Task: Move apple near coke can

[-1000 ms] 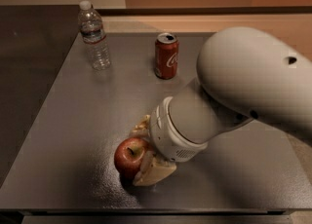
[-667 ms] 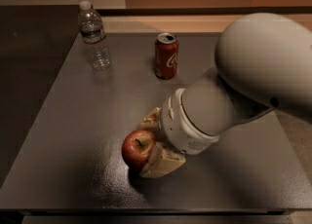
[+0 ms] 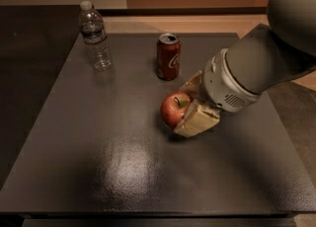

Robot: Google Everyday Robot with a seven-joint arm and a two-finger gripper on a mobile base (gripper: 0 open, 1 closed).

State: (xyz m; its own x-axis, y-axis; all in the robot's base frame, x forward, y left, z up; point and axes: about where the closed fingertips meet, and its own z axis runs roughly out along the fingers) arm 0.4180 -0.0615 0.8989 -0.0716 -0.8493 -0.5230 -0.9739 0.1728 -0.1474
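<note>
dim warm light; glare on table point(image 3: 118, 169) front-left of gripper point(image 3: 182, 107), shadow beneath apple point(image 3: 171, 110).

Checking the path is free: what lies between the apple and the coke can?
In the camera view, only bare tabletop separates the apple from the coke can. The gripper grips the apple from the picture's right.

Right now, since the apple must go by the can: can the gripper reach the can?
Probably yes. The gripper, shut on the apple, is close in front of the can, nothing between them; the bottle stands off to the side.
</note>
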